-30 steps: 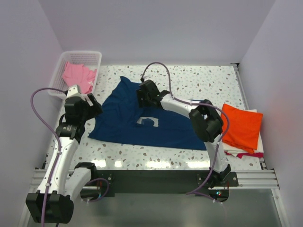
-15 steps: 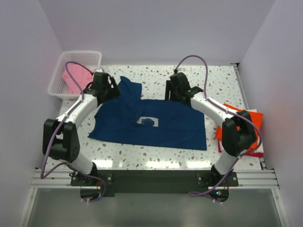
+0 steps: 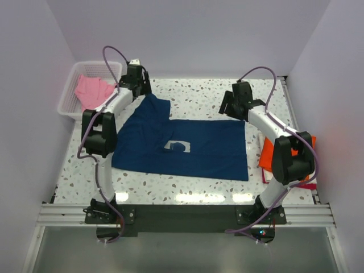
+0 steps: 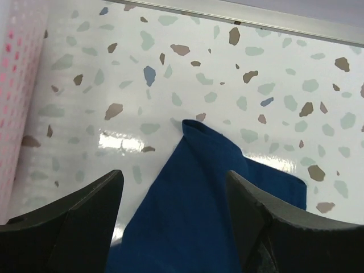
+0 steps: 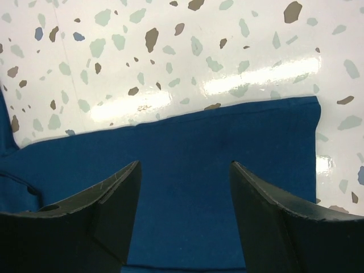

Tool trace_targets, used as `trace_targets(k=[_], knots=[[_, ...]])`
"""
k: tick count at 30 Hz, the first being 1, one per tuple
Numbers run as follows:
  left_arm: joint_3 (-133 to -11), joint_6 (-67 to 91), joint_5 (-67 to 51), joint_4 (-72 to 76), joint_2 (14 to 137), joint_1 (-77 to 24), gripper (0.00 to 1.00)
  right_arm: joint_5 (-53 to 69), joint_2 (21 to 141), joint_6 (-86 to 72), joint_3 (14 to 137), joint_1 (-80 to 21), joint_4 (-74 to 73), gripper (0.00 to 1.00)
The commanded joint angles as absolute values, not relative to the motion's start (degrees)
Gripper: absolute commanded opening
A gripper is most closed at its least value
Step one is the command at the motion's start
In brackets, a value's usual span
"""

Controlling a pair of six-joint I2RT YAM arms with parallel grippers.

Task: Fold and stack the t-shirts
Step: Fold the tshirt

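Your left gripper [image 4: 173,224] is hovering with jaws wide and empty over the far left corner of the navy tee [image 3: 187,148]. Your right gripper [image 5: 182,216] is gaping likewise above its far right edge. The tee is lying spread on the table [image 3: 193,94]. 1 pink tee [image 3: 94,91] is sitting in the basket [image 3: 71,77], and 1 orange tee [image 3: 266,154] is resting at the right

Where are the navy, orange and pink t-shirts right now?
navy t-shirt [image 3: 199,151]: top view, plain cloth right of the chest print.
orange t-shirt [image 3: 267,156]: top view, its visible left edge.
pink t-shirt [image 3: 91,91]: top view, middle of the bundle inside the basket [image 3: 94,68].
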State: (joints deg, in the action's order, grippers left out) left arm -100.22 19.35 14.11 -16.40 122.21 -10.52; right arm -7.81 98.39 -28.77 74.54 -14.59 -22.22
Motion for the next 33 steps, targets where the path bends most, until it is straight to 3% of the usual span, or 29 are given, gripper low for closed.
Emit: trace_targets(k=[1, 26, 33], knots=[[-106.9, 14.8, 12.8, -12.3, 127.9, -9.8, 0.76, -5.3, 99.8, -29.8, 75.8, -14.0, -20.7, 0.66], [-110.4, 18.4, 5.1, -1.6, 139.1, -9.2, 0.56, -6.8, 98.0, -28.1, 73.9, -10.0, -21.1, 0.66], [-110.3, 18.8, 4.1, 1.1, 138.5, -9.2, 0.31, -8.1, 98.1, -28.5, 72.9, -7.9, -21.4, 0.66]])
